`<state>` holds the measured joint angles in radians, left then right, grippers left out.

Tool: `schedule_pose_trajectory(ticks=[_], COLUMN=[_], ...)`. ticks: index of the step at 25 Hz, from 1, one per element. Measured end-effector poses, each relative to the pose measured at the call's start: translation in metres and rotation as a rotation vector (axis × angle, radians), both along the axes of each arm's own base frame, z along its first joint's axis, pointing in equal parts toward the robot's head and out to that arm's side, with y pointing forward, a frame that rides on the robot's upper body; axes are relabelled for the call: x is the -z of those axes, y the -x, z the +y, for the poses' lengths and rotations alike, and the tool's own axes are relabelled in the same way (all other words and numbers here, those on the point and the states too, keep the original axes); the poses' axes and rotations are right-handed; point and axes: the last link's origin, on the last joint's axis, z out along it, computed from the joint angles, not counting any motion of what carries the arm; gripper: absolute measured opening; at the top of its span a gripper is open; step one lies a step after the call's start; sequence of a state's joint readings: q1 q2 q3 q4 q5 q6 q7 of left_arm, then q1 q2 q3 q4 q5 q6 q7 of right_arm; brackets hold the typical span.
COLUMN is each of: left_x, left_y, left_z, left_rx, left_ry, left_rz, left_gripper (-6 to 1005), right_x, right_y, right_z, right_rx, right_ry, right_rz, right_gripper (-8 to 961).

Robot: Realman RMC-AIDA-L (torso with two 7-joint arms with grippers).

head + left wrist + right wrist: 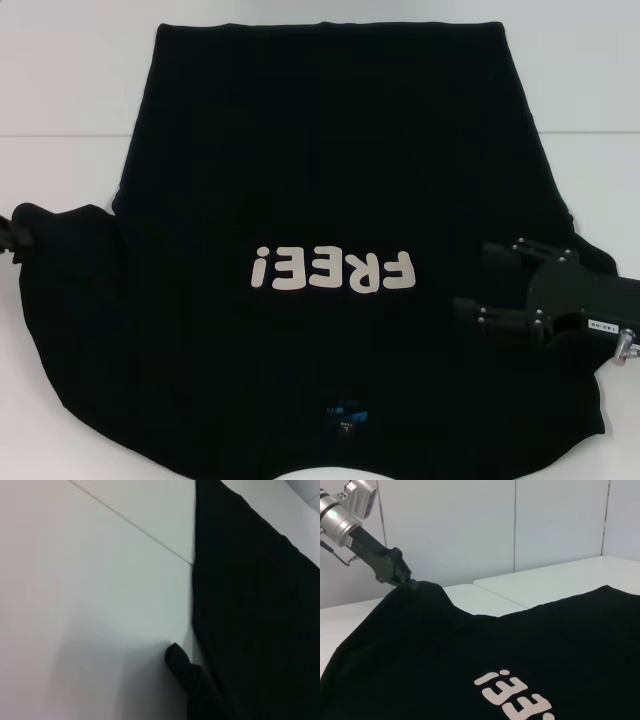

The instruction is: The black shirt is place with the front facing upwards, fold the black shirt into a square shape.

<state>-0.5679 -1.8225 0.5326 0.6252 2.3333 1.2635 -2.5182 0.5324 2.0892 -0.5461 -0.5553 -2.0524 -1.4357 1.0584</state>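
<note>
Clearly we have folded only the right sleeve: our left tool [410, 582] is clamped on the flat black shirt's [330, 180] left sleeve, our right tool [497, 282] hovers apart.

The black shirt [330, 170] lies front-up on the white table — "FREE!" lettering showing (neck label nearest the robot); left sleeve lifted.

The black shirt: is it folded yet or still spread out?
Mostly spread: the black shirt lies flat, lettering up. Only its sleeve is lifted, pinched by the left claw.
</note>
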Motion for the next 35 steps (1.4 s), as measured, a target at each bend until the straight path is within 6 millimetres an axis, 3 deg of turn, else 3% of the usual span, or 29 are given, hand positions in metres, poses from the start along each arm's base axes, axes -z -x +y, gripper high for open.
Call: schedule_pose_trajectory(ticks=[7,13,18,21,22,29,35], left_x=[0.006,0.016,0.039,0.053,0.069,0.101,0.097], left_y=[-0.008,-0.041,-0.073,-0.083,-0.090,-0.104,-0.120], left_z=[0.003,0.016,0.024,0.027,0.029,0.022,-0.003], left_rx=[0.022,0.128,0.256,0.296,0.318,0.370,0.732], left_ry=[0.009,0.042,0.142,0.170,0.191,0.232,0.188], left_rz=[-0.014,-0.010,0.044,0.055,0.060,-0.063,-0.184], left_gripper=[7,11,14,15,16,173,337], right_x=[0.000,0.002,0.003,0.003,0.003,0.003,-0.004], right_y=[0.002,0.001,0.001,0.000,0.000,0.000,-0.003], right_z=[0.001,0.000,-0.001,-0.001,-0.001,-0.002,0.002], right_rx=[-0.005,-0.004,-0.001,0.002,0.003,0.002,0.075], right_ry=[0.001,0.007,0.010,0.008,0.009,0.005,-0.009], right_rz=[-0.001,-0.001,0.000,0.003,0.004,0.004,0.043], right_gripper=[898,898,898,898,897,897,898])
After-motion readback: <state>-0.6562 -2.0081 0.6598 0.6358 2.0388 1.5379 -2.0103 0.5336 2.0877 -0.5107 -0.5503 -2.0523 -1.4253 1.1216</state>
